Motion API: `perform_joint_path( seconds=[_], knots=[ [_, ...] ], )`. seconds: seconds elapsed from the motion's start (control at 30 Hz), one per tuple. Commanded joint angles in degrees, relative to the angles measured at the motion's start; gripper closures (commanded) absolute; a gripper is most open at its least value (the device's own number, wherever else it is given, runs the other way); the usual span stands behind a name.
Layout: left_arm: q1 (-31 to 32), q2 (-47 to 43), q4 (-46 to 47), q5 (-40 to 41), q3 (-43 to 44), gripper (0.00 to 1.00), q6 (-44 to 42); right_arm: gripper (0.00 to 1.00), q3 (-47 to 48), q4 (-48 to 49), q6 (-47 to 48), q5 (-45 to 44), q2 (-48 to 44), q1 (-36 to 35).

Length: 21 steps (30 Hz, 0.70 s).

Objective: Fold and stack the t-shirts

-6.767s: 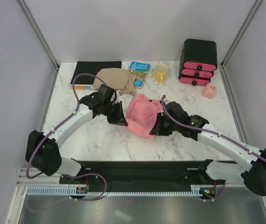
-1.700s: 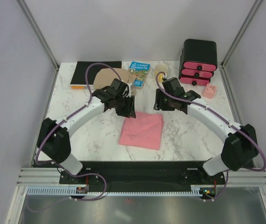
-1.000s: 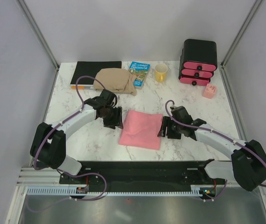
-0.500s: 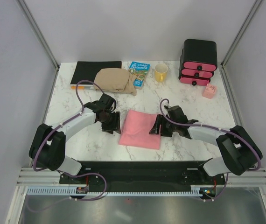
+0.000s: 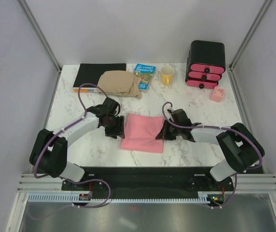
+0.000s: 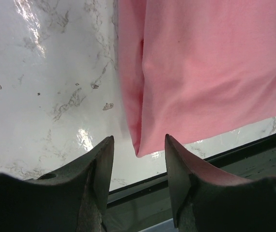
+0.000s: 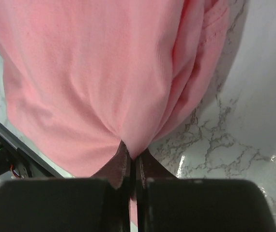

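The salmon-pink t-shirt (image 5: 139,133) lies folded into a rectangle on the marble table (image 5: 80,104), between my two grippers. My right gripper (image 5: 161,131) is shut on the shirt's right edge. In the right wrist view the cloth (image 7: 89,72) bunches into a pinch between the closed fingertips of the right gripper (image 7: 131,149). My left gripper (image 5: 120,127) stands open at the shirt's left edge. In the left wrist view the shirt's near corner (image 6: 143,145) lies just ahead of the gap of the left gripper (image 6: 139,139), touching neither finger.
A folded tan garment (image 5: 120,83) lies at the back, next to a black notebook (image 5: 99,71) and a blue book (image 5: 144,75). A yellow mug (image 5: 167,75), a black box with pink drawers (image 5: 206,65) and a small pink object (image 5: 217,94) stand at the back right.
My right gripper has slid in to the shirt's right edge and shut on it. The shirt has shifted slightly left. My left gripper has edged up to the left edge, still open.
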State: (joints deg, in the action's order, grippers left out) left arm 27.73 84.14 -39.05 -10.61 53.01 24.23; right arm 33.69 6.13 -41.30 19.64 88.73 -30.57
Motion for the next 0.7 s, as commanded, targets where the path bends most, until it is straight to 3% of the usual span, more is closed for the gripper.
perform_joint_path(
  seconds=[0.0,0.37,0.67],
  knots=[
    [0.0,-1.0,0.2,0.8,0.1,0.47,-0.1,1.0,5.5,-14.7,4.9,-8.1,1.9,-0.2],
    [0.0,0.5,0.2,1.1,0.8,0.48,-1.2,1.0,20.5,-36.0,9.5,-19.3,-0.8,0.0],
    [0.0,1.0,0.2,1.2,1.7,0.49,-2.1,1.0,27.3,-46.6,12.1,-27.5,0.6,1.7]
  ],
)
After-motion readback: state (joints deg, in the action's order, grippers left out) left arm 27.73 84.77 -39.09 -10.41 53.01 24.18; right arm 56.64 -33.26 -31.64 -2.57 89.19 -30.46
